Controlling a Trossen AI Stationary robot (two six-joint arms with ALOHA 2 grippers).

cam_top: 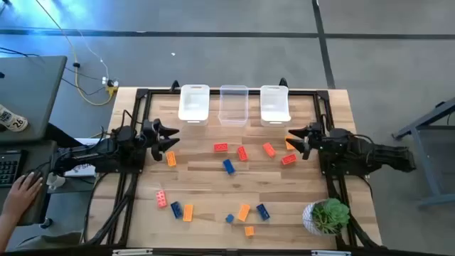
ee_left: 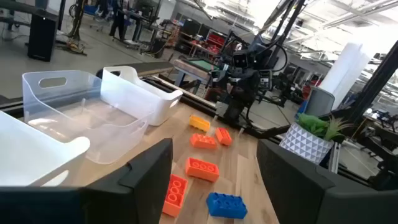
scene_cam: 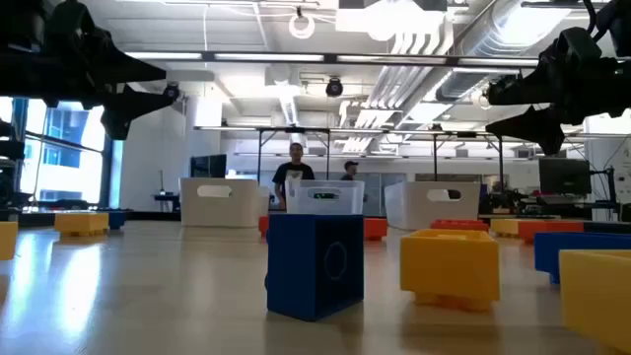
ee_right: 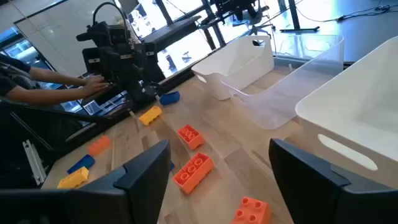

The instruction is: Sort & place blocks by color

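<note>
Small studded blocks lie flat and scattered on the wooden table: red ones (cam_top: 221,147) (cam_top: 242,153) at the middle, a blue one (cam_top: 228,166), an orange-yellow one (cam_top: 171,159) beside my left gripper, and more red, blue and orange ones along the near edge (cam_top: 244,212). My left gripper (cam_top: 168,139) hovers open at the table's left side, pointing right; its fingers (ee_left: 149,169) frame red blocks (ee_left: 202,168) and a blue one (ee_left: 226,206). My right gripper (cam_top: 296,139) hovers open at the right side, pointing left, near a yellow block (cam_top: 290,144) and a red one (cam_top: 288,159).
Two white bins and a clear one between them stand in a row at the far edge. A potted plant (cam_top: 327,215) sits at the near right corner. A person's hand (cam_top: 25,186) rests at a desk left of the table. Bare wood lies between the two block groups.
</note>
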